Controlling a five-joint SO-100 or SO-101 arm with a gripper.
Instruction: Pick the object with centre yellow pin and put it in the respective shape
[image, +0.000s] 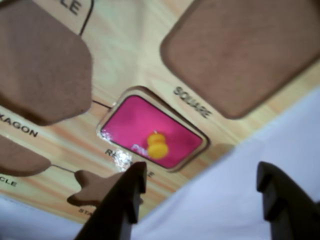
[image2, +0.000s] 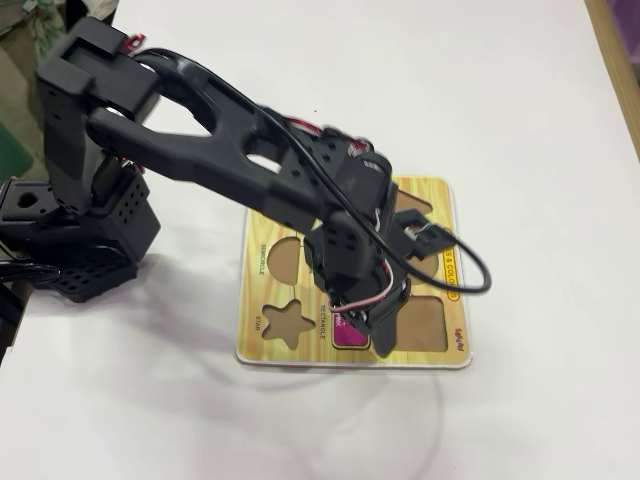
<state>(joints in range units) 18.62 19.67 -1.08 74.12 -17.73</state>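
Note:
A pink rectangle piece (image: 132, 125) with a yellow pin (image: 157, 145) in its middle lies seated in the rectangle recess of the wooden shape board (image: 135, 55). My gripper (image: 201, 170) is open and empty. Its two dark fingers hover just off the board's near edge, apart from the piece. In the fixed view the arm leans over the board (image2: 440, 195). The gripper (image2: 380, 345) hangs above the board's front edge, and only a bit of the pink piece (image2: 346, 335) shows beside it.
Empty recesses lie around the pink piece: square (image: 240, 50), hexagon (image: 40, 65), star (image: 95, 187) and a rounded one (image: 17, 155). The board rests on a white table (image2: 500, 80). A cable (image2: 470, 270) loops over the board. The arm's base (image2: 70, 240) stands at the left.

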